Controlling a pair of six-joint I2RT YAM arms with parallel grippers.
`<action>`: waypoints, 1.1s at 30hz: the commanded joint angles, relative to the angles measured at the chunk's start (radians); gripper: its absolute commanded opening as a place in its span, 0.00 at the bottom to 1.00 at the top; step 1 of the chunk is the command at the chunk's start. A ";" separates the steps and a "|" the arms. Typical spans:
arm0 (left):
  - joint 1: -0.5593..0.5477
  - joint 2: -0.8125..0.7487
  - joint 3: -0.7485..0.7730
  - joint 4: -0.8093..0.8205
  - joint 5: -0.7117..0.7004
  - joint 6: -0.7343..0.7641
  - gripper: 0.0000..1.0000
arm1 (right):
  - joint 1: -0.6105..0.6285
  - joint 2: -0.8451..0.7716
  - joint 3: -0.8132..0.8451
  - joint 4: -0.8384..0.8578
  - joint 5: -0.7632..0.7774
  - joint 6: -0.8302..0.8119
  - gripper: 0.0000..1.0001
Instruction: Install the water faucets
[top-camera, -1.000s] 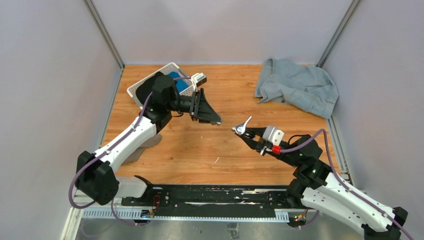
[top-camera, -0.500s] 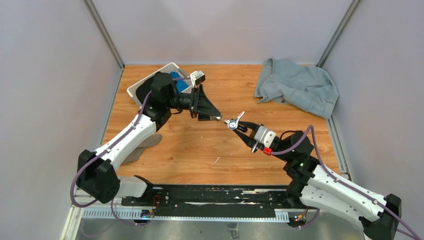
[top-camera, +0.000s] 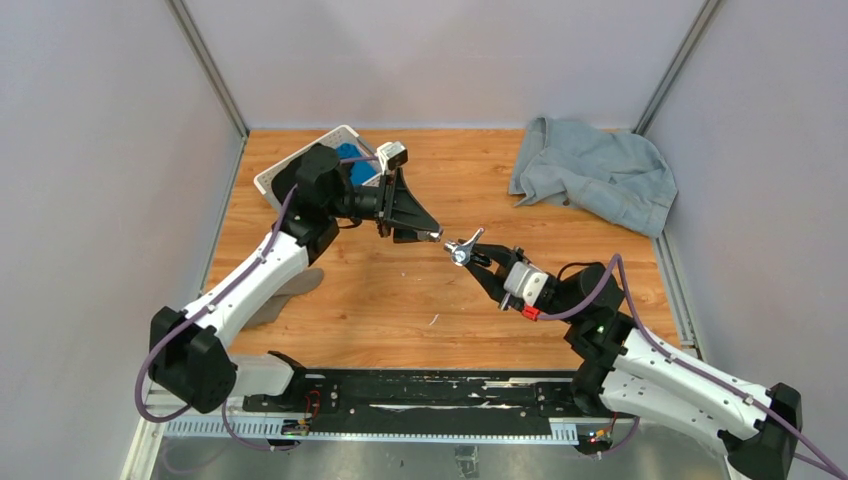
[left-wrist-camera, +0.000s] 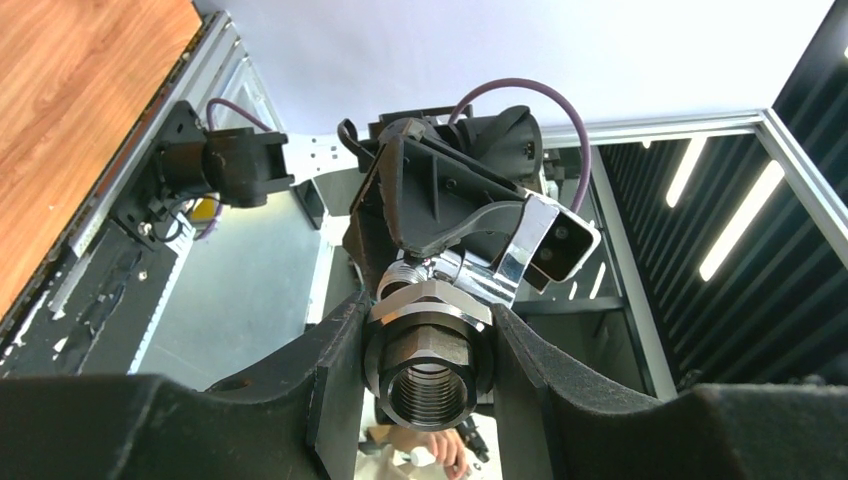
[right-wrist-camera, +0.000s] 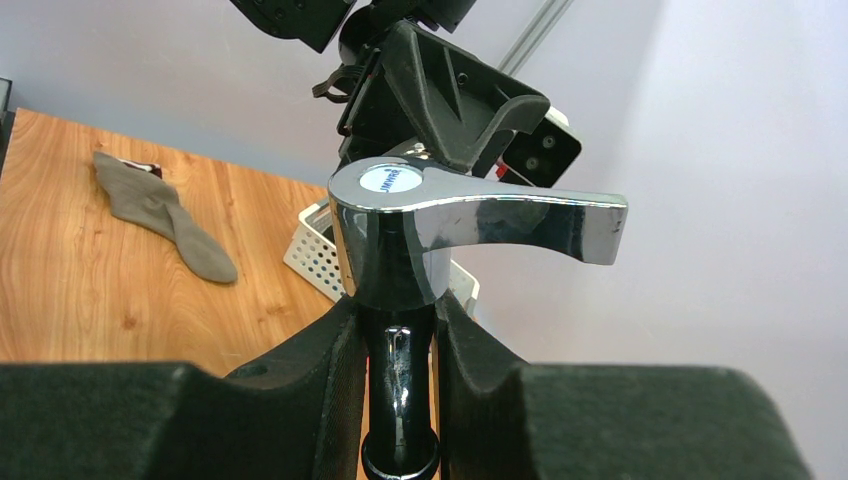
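Observation:
My left gripper (top-camera: 433, 236) is held above the table's middle, shut on the grey threaded nut fitting (left-wrist-camera: 430, 350). The hex body sits between the pads, and its threaded bore faces the left wrist camera. My right gripper (top-camera: 474, 262) is shut on the shiny tap (top-camera: 460, 247), clamping its dark stem (right-wrist-camera: 400, 350). The lever handle (right-wrist-camera: 520, 220) points right in the right wrist view. The tap's threaded end (left-wrist-camera: 410, 275) sits just short of the far side of the nut. It is not threaded in. The left gripper (right-wrist-camera: 455, 95) shows just behind the tap.
A white perforated basket (top-camera: 290, 165) holding something blue (top-camera: 350, 152) stands at the back left. A crumpled denim cloth (top-camera: 595, 170) lies at the back right. A grey sock (right-wrist-camera: 160, 215) lies on the wooden table under my left arm. A black rail (top-camera: 420, 390) runs along the near edge.
My right gripper has carried the tap left and forward until it is just short of the nut in my left gripper. My left gripper has shifted only slightly.

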 joint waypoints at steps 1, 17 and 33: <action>0.006 -0.044 0.003 0.031 0.026 -0.070 0.00 | 0.022 -0.014 0.023 0.061 -0.012 -0.068 0.00; 0.006 -0.087 -0.076 0.031 -0.050 -0.178 0.00 | 0.025 0.075 0.058 0.117 -0.061 -0.186 0.00; 0.006 -0.064 -0.079 0.034 -0.049 -0.152 0.00 | 0.025 0.124 0.056 0.182 0.035 -0.195 0.00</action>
